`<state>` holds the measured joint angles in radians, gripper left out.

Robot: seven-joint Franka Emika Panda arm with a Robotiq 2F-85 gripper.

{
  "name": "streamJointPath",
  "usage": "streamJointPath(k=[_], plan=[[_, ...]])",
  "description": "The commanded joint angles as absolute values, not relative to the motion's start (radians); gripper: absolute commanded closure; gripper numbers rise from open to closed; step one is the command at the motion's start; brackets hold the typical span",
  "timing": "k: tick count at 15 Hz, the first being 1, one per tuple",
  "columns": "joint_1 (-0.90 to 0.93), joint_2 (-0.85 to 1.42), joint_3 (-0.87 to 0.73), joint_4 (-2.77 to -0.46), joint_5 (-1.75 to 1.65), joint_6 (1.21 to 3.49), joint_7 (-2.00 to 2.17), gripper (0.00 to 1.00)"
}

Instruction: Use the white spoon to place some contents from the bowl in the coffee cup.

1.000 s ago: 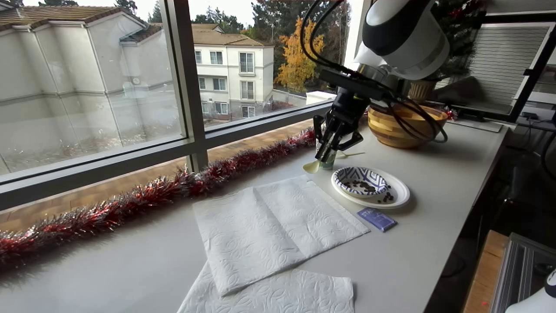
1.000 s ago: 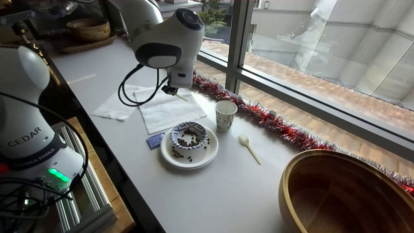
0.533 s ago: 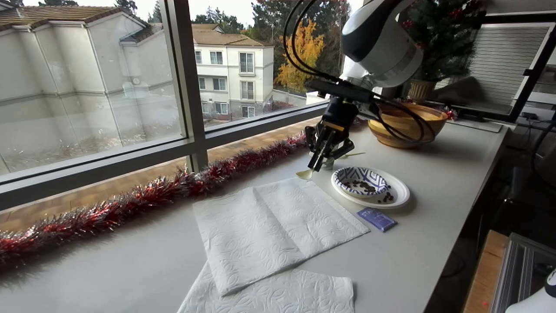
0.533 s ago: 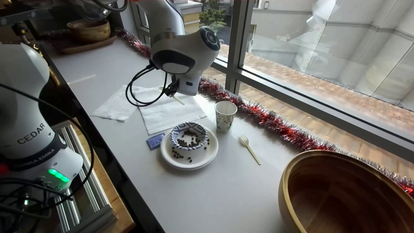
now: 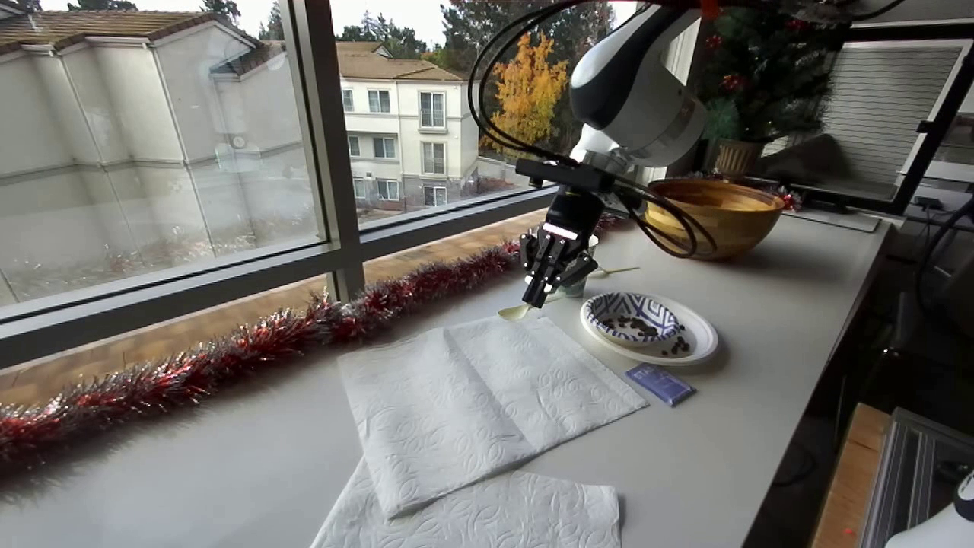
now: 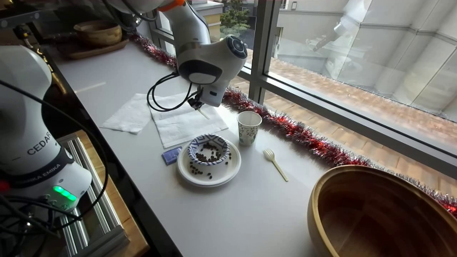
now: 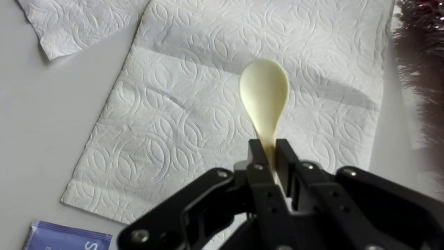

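Treat the step in hand as open: where the slim, pale yellowish-white plastic spoon (image 7: 264,90) goes next, cannot tell, going by the bare spoon head in the wrist view. For any scoop from the small round bowl with blue-and-white patterned walls, lift a little before travelling, so as not to drag across the white embossed paper towel (image 7: 194,125) below; for now the spoon is held above it, not touching. Skirt the tapered white paper cup (image 6: 248,132) with green leafy print, upright near the bowl, rather than passing low over it. Turn the wrist so as to aim the head at the small dark bean-like bits (image 6: 203,157) in the bowl, then dip the tip close to the rim, slide low beneath them and level out before rising. Press gently, for fear of shoving the bowl, probably light, off its seat on the round white plate (image 6: 221,176). After that, carry level and tip only once above the cup's mouth. As for the hold: pinched firmly by the thin handle, between the tips of the black two-fingered gripper (image 7: 269,149). Find the head out ahead of the fingers (image 7: 286,154), roughly in line with them, hollow face seemingly toward the wrist camera. Trace the rest back between the fingers, partly hidden there, to the handle end (image 6: 204,114), jutting toward the cup in an exterior view.
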<state>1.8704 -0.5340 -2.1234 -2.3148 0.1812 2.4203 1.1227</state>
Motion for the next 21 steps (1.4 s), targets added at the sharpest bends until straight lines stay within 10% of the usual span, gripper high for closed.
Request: streamJointPath(k=[1,12,13,21], plan=[[1.944,-0.601,-2.189,-2.284,0.158,2.515,1.229,0.97],[2.147,-0.699,-2.384,-2.241,0.133,2.667,1.383,0.97],[2.169,-0.686,-2.405,-2.242,0.123,2.656,1.401,0.62],[1.986,-0.283,-2.185,-2.453,0.03,2.47,1.335,0.12]])
